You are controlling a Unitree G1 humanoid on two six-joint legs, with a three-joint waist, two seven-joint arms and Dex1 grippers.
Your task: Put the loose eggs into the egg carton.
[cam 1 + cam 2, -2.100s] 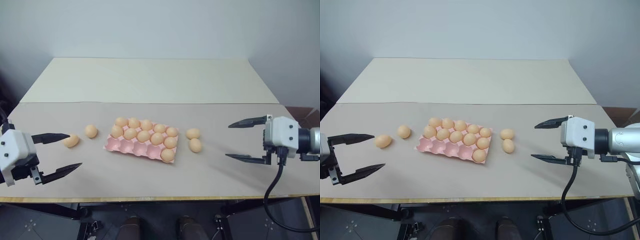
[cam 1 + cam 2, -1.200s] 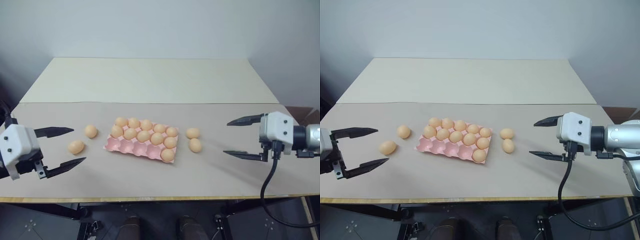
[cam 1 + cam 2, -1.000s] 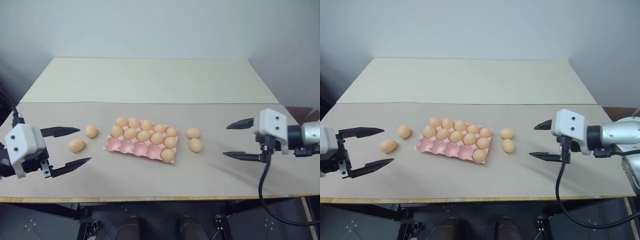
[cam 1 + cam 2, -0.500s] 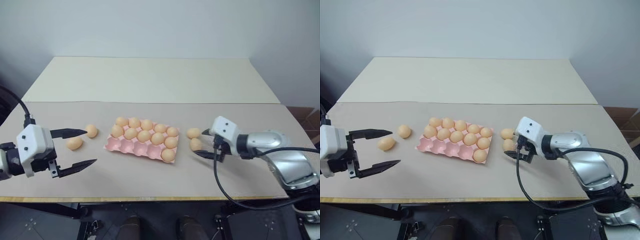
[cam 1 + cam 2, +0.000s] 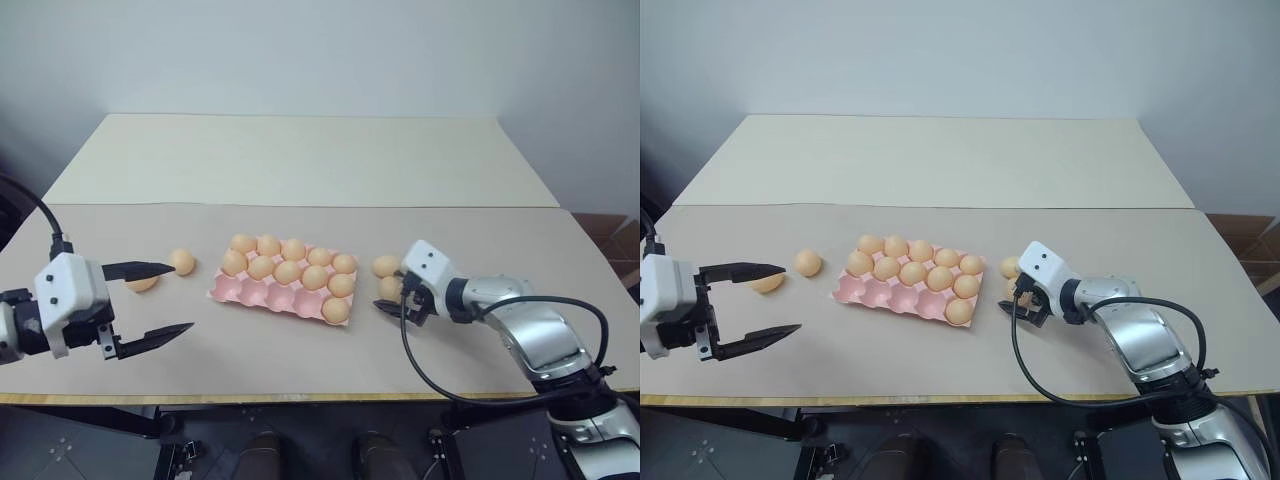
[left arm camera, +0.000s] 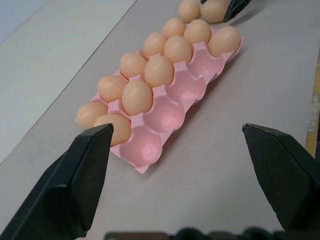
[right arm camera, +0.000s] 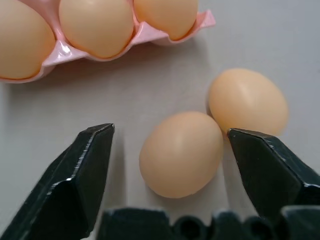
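The pink egg carton (image 5: 262,292) lies mid-table, its back two rows filled with eggs and several front cups (image 6: 170,107) bare. Two loose eggs lie right of it: a far egg (image 5: 386,265) and a near egg (image 7: 181,152). My right gripper (image 5: 392,291) is low on the table, open, its fingers (image 7: 85,165) on either side of the near egg with a gap still showing on one side. Two more loose eggs lie left of the carton: one (image 5: 181,261) in the open, one (image 5: 143,285) partly behind my left gripper (image 5: 182,297), which hovers open and holds nothing.
The table (image 5: 300,160) is a beige sheet in front and a cream board behind, ending at a pale wall. The right arm's black cable (image 5: 430,375) loops over the front of the table near its edge.
My right gripper has dropped to the table and swung left to the near egg beside the carton, its jaws narrowing around it. The left gripper has stayed open but shifted slightly to the right.
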